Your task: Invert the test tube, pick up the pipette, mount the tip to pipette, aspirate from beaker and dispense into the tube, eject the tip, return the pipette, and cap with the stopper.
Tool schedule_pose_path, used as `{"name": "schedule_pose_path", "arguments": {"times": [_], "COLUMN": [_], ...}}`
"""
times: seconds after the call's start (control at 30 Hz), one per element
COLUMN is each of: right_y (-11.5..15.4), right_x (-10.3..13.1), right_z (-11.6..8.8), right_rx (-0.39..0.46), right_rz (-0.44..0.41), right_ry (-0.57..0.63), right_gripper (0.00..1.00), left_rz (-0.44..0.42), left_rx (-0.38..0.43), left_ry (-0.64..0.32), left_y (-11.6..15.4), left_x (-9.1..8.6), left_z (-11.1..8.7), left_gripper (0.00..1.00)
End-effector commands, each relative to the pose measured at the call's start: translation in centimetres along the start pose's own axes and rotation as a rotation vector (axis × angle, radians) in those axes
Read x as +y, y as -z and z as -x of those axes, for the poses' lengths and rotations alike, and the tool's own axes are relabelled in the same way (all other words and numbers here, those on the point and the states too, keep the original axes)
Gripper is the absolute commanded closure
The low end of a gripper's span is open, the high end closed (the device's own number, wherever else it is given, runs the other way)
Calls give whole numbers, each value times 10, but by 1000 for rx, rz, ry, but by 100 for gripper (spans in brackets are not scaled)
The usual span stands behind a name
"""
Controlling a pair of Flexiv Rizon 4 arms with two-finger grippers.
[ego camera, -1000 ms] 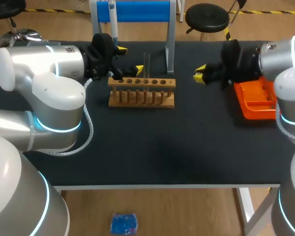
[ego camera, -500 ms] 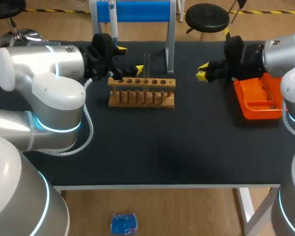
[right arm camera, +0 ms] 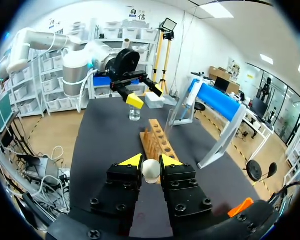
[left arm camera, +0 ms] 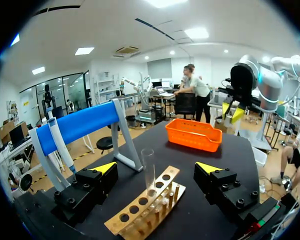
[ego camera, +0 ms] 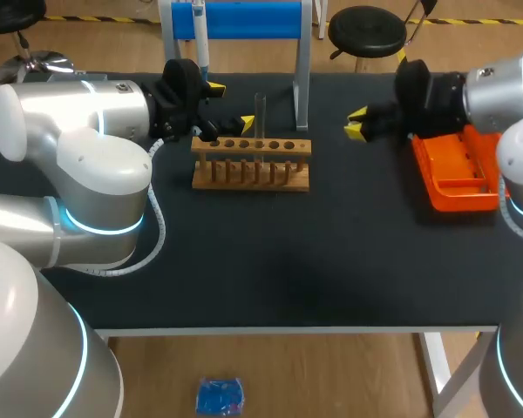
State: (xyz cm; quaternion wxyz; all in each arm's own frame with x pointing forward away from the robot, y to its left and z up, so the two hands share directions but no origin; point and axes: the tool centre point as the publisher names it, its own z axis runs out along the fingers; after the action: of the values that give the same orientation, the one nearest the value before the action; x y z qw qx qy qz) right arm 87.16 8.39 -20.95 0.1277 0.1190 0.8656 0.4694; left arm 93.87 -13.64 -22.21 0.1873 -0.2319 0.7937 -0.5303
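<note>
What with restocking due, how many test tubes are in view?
1: a clear test tube stands upright in the wooden rack, near its middle. No others show.

Left tool [left arm camera: 157,169] spread wide, right tool [right arm camera: 150,162] pinching the stopper [right arm camera: 151,171].

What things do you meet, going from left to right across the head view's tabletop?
left gripper → test tube → right gripper, holding the stopper → orange tray

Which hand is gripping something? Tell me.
The right hand, shut on a small white stopper between its yellow tips. The left hand is open, its tips wide apart, with the test tube standing untouched ahead of them.
</note>
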Motion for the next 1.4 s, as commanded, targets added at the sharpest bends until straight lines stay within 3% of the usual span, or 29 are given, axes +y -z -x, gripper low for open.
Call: {"name": "schedule_pose_path", "arguments": {"times": [0.03,0.4,0.8,1.03,1.4], "right_y": [-31,-82,-124,-138,-144], "right_x": [20,57,84,89,90], "right_z": [24,55,57,56,58], "right_rx": [41,120,229,272,270], "right_rz": [-4,72,102,94,65], "right_ry": [3,91,99,86,79], "right_gripper": [100,100,100,100,100], "left_rz": [-3,-3,-3,-3,-3], "left_rx": [-1,-1,-1,-1,-1], "left_ry": [0,0,0,0,0], "left_y": [-1,-1,-1,-1,-1], "left_x": [1,1,1,1,1], "left_z": [0,0,0,0,0], "left_gripper": [0,0,0,0,0]}}
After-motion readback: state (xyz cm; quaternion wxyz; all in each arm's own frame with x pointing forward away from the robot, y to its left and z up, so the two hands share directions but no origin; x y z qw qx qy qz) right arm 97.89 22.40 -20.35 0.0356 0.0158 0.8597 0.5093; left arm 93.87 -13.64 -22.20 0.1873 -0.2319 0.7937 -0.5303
